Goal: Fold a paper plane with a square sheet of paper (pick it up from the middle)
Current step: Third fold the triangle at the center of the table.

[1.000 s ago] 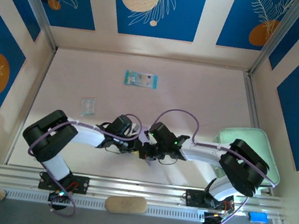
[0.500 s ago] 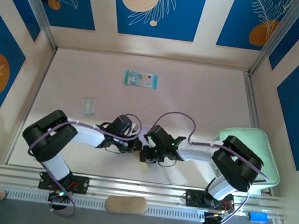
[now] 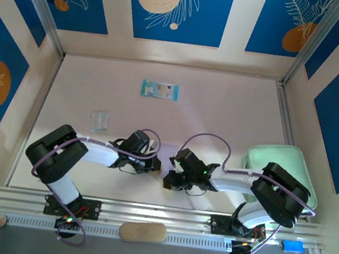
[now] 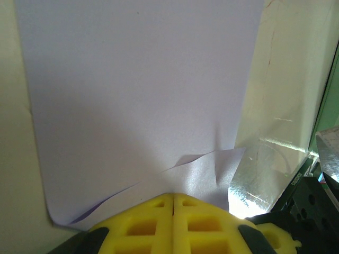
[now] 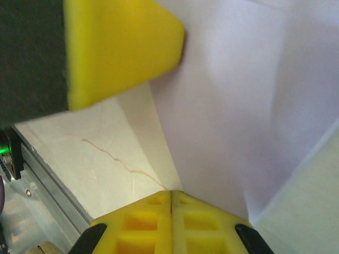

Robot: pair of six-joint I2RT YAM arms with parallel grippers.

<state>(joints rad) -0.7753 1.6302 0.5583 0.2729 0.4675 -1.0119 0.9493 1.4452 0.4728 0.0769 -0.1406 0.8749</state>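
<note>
Two claws pinched shut by the near edge: left gripper (image 4: 174, 198) on the square sheet of paper, right gripper (image 5: 171, 193) empty beside it. The right has drawn away rightward, without the sheet. Mint tray (image 3: 291, 158) crowds the right; table (image 3: 222, 109) beyond lies open up to the packet (image 3: 159, 89).

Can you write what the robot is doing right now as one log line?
left hand: shut on paper sheet | right hand: shut, empty, beside paper sheet | blue-green packet: lying apart, farther back
</note>
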